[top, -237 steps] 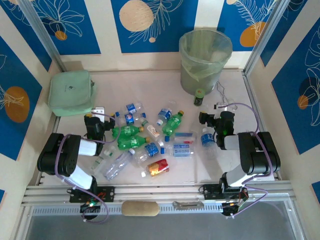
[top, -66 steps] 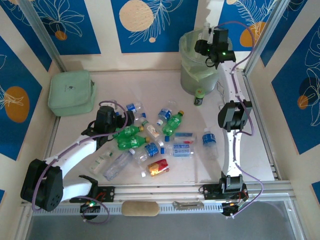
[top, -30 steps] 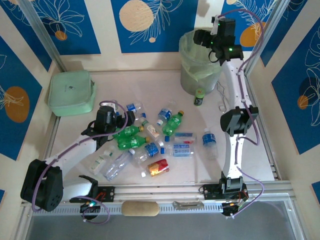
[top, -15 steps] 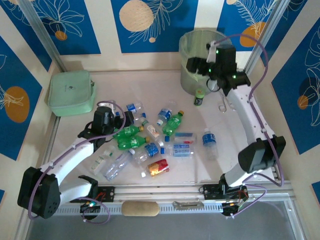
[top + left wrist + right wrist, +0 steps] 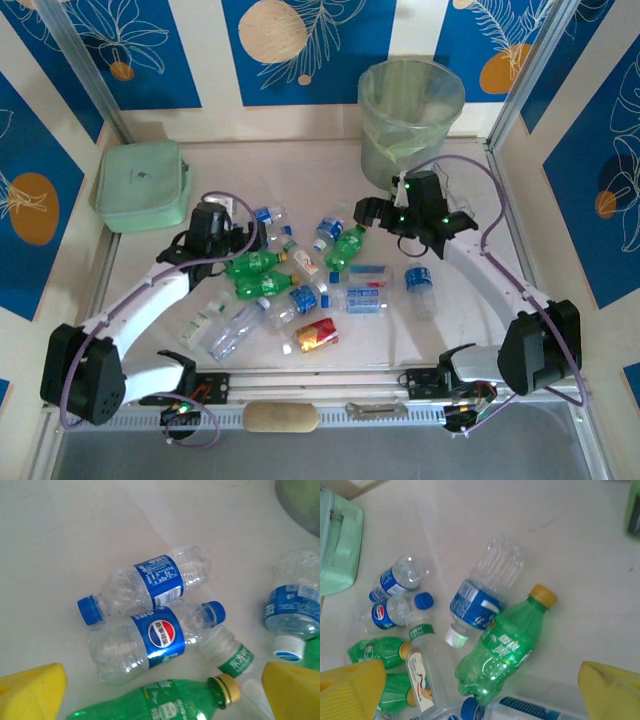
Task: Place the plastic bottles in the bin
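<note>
Hovering right pincer (image 5: 366, 213), agape over green bottle (image 5: 505, 650)

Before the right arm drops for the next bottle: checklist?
1. Right fingers open and empty: ok.
2. Green bottle between them: ok.
3. Room around it: not ok, blue-label bottle lies against it.
4. Left fingers open, over Pepsi bottle, apart from the right ones: ok.
5. Bin mouth unblocked: ok.
6. Height above the green bottle: well clear.
</note>
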Robot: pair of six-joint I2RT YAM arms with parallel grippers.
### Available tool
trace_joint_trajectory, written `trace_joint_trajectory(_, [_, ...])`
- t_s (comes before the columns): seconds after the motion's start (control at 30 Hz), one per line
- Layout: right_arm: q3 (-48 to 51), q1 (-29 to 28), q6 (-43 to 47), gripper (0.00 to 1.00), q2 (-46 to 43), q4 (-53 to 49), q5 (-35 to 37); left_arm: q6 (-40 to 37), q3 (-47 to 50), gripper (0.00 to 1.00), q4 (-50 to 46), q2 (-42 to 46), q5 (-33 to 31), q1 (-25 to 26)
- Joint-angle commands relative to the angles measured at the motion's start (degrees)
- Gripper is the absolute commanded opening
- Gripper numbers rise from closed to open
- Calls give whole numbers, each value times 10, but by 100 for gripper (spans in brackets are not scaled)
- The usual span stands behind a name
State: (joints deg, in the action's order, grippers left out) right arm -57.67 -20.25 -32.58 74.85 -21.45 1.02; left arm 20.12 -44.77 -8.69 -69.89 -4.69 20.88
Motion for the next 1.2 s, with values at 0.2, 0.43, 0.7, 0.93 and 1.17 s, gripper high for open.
trace_joint_trajectory(0.2, [14, -55, -57, 99, 11, 65, 14, -141, -103, 100, -9, -153, 46, -43])
trace_joint_trajectory(0.43, [14, -55, -46, 99, 10, 59, 27, -216, -198, 100, -68, -270, 97, -44])
trace_joint_trajectory(0.7, [14, -54, -44, 99, 6, 61, 31, -237, -269, 100, -106, -352, 55, -54])
trace_joint_trajectory(0.93, [22, -55, -48, 99, -7, 69, 45, -249, -324, 100, -123, -409, 38, -71])
trace_joint_trajectory(1.17, [27, -56, -49, 99, -16, 69, 56, -257, -370, 100, -155, -451, 51, -72])
